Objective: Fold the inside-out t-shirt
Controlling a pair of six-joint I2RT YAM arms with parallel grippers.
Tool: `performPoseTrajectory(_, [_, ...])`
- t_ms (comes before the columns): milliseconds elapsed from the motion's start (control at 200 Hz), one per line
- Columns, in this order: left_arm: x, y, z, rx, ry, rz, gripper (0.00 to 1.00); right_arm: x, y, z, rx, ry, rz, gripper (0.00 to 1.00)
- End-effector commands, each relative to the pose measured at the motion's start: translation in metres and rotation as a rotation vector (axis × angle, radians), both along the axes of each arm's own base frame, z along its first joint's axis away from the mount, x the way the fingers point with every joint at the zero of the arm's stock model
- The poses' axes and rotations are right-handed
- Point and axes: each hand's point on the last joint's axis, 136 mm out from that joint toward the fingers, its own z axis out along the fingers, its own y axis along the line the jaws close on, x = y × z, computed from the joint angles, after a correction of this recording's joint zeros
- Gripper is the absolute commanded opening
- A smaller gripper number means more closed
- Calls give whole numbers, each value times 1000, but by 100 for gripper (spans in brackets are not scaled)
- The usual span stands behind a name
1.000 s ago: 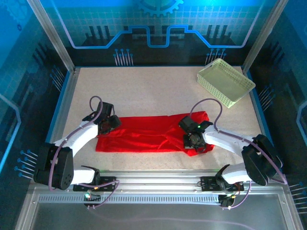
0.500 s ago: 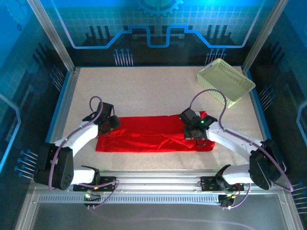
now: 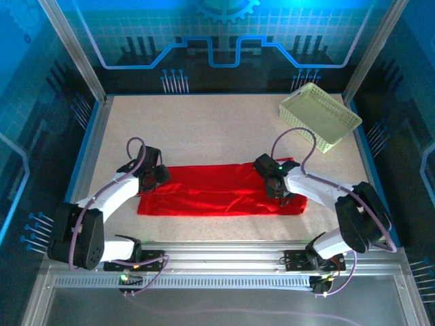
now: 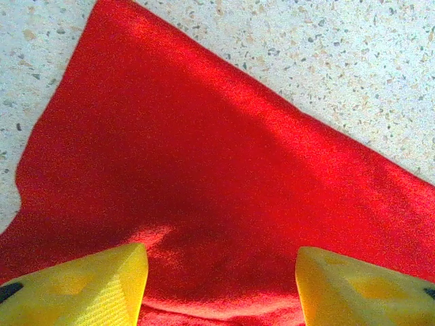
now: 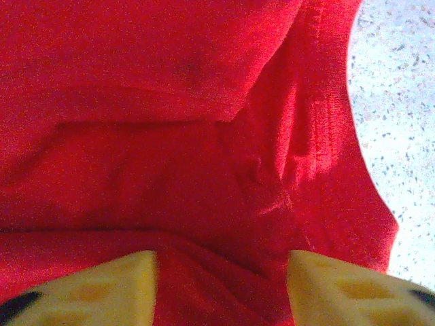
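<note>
The inside-out t-shirt (image 3: 211, 193) is laid as a long folded band across the lower centre (crosswise folds are judged outstanding), while the left gripper (image 4: 221, 272) and right gripper (image 5: 221, 278) are spread over its ends, nothing pinched.

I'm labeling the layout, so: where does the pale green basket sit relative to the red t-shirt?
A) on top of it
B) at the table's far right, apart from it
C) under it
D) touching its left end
B: the basket stands at the far right of the table, with bare tabletop between it and the t-shirt.
</note>
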Motion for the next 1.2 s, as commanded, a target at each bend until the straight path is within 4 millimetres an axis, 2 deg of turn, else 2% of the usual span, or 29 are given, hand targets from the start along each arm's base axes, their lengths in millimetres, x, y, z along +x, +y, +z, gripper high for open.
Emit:
performPoseTrajectory(0, [1, 3, 21, 24, -43, -15, 62, 13, 0, 42, 98, -94, -8, 67])
performPoseTrajectory(150, [10, -13, 46, -11, -91, -71, 62, 33, -14, 38, 317, -59, -77, 72])
performPoseTrajectory(285, [16, -34, 52, -35, -99, -119, 63, 47, -11, 28, 388, -14, -64, 95])
performPoseTrajectory(355, [16, -39, 48, -38, -91, -129, 64, 52, -19, 20, 368, 14, -94, 100])
performPoseTrajectory(475, [13, -40, 36, -36, -72, -131, 65, 57, -32, 3, 342, 64, -148, 100])
performPoseTrajectory(600, [8, -38, 27, -25, -51, -130, 66, 52, -41, -18, 293, 143, -204, 100])
performPoseTrajectory(725, [7, -36, 23, -19, -47, -132, 67, 49, -40, -32, 310, 186, -217, 100])
performPoseTrajectory(1030, [8, -36, 22, -19, -48, -126, 68, 44, -50, -47, 268, 239, -250, 96])
performPoseTrajectory(1196, [8, -36, 20, -19, -45, -125, 68, 48, -60, -36, 203, 219, -211, 98])
